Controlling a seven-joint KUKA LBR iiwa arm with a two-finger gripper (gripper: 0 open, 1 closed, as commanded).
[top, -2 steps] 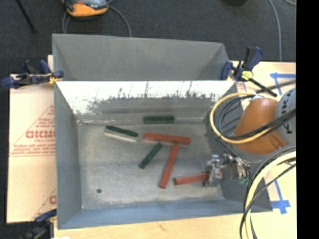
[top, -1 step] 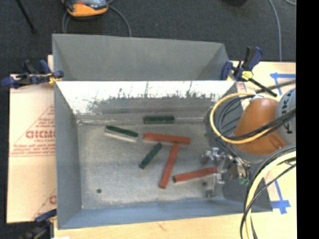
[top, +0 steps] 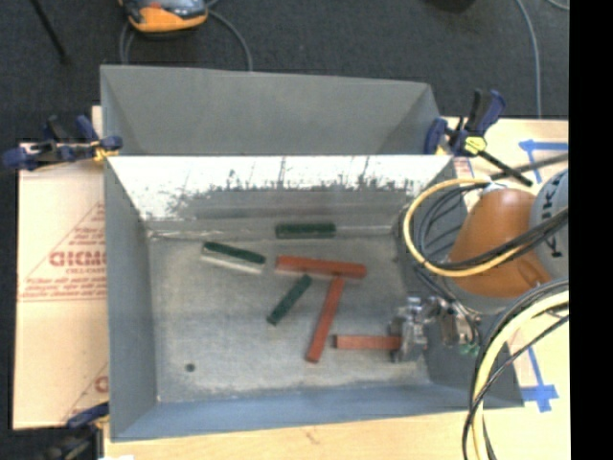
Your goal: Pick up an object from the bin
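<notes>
My gripper (top: 412, 330) is low in the bin's right front corner, close to the right wall. A short red bar (top: 361, 342) lies flat on the floor just left of it, its right end reaching up to the gripper. Whether that end is gripped cannot be made out. A longer red bar (top: 325, 320) lies slanted a little further left, its lower end close to the short bar.
Towards the bin's middle and back lie another red bar (top: 321, 267), a dark green bar (top: 289, 298), a green and white bar (top: 233, 256) and a green bar (top: 306, 229) by the back wall. An orange cover and looped cables sit above the gripper.
</notes>
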